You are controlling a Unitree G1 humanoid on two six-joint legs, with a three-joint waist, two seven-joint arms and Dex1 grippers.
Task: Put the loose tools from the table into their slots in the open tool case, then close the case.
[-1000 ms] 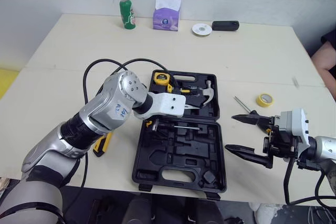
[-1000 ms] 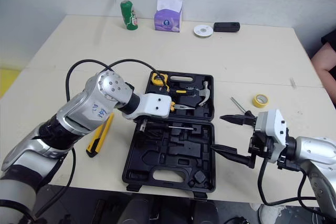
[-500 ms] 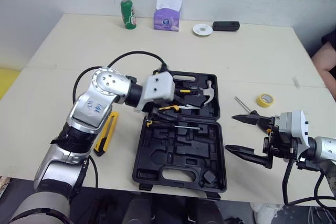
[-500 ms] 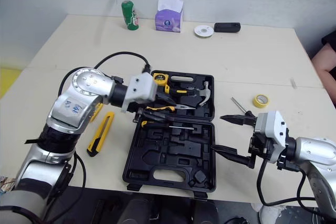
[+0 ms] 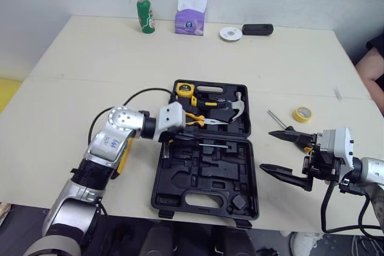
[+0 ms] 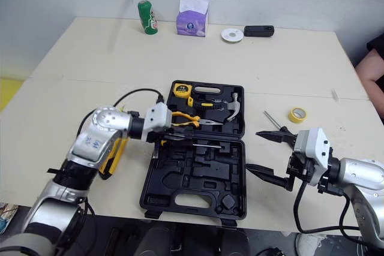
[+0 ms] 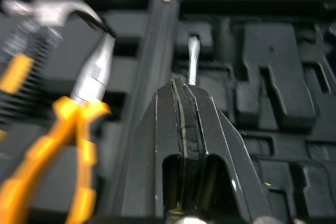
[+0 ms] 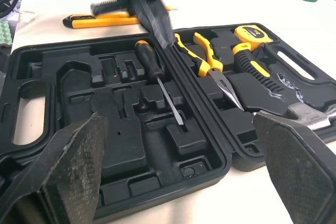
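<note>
A yellow utility knife (image 8: 94, 21) lies loose on the pale table (image 5: 78, 76) at 9 o'clock of the open tool case (image 5: 186, 175), partly under the robot's left arm. The left gripper (image 7: 184, 85) reaches in over the case's 9 o'clock edge. Its two black fingers are pressed flat together with nothing between them. Their tips are over the hinge line, just beside the handle of a screwdriver (image 8: 147, 59).

The screwdriver lies in the near half of the case, close along the hinge, shaft pointing toward 3 o'clock. In the far half, orange-handled pliers (image 5: 195, 118) lie just across the hinge from the gripper, nose toward 3 o'clock. Whether they sit fully in a slot cannot be told. A hammer (image 5: 225, 107) lies just beyond them, and a yellow tape measure (image 5: 184, 90) sits at that half's 11 o'clock corner.

Well beyond the case at 12 o'clock, along the table's far edge, stand a green can (image 5: 144, 15) and a purple tissue box (image 5: 191, 16). A white disc (image 5: 230, 33) and a black device (image 5: 257, 29) lie beside them.

At 2 o'clock of the case, another screwdriver and a roll of yellow tape (image 5: 303, 114) lie near each other but apart. The right gripper (image 5: 285, 155) is held at 3 o'clock of the case, just off its edge, with its jaws spread wide and empty, pointing toward the case.
</note>
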